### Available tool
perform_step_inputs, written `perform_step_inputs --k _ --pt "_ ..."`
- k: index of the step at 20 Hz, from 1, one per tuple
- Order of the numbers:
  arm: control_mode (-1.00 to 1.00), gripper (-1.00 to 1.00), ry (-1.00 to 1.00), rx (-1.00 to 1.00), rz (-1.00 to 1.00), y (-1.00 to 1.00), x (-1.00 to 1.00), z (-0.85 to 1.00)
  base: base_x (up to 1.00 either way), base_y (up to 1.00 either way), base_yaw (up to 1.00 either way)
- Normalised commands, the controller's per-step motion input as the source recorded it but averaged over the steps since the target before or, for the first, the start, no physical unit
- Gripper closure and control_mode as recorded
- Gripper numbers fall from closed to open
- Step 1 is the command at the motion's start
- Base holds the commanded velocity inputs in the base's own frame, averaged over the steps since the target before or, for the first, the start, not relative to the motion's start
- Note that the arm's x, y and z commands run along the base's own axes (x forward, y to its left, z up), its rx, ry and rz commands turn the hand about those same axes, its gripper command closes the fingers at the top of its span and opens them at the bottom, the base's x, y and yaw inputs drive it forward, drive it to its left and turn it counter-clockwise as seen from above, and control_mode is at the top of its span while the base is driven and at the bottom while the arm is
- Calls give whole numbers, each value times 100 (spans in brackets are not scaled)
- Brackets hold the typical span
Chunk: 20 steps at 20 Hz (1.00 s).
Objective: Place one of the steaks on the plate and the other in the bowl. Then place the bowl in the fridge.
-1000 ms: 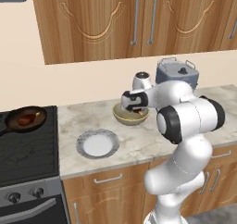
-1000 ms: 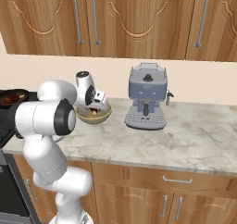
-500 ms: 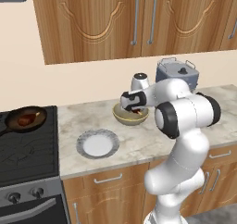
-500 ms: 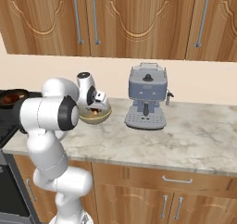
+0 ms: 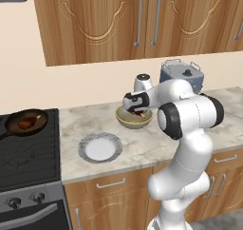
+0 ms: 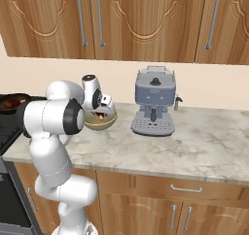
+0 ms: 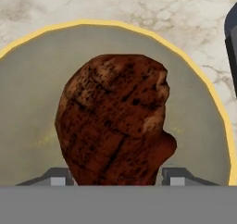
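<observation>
My gripper (image 5: 137,111) hangs just over the olive-tan bowl (image 5: 134,121) at the back of the counter, shut on a reddish-brown steak (image 7: 115,116). In the hand view the steak sits between the two fingertips, with the bowl's yellowish inside (image 7: 28,126) under it. From the right base view, the gripper (image 6: 100,115) dips into the bowl (image 6: 103,124). The other steak (image 5: 26,122) lies in a black skillet on the stove at the left. The white plate (image 5: 99,147) lies bare on the counter, in front and left of the bowl. The fridge is out of view.
A grey coffee machine (image 6: 154,108) stands right of the bowl. The black stove (image 5: 28,158) adjoins the counter's left end. Wooden wall cabinets (image 5: 142,20) hang above.
The elbow has shifted slightly. The hand stays over the bowl with the steak between its fingers.
</observation>
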Motion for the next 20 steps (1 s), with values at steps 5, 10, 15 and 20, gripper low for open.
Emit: perform_step_inputs --k 5,10,15,20 --pt "-100 -100 0 0 0 0 0 0 0 0 0" --pt "-100 -100 -3 0 0 5 -34 19 0 0 0" --pt "-100 -100 -20 0 0 14 -99 38 0 0 0" --pt "-100 -100 -5 1 0 5 -100 52 0 0 0"
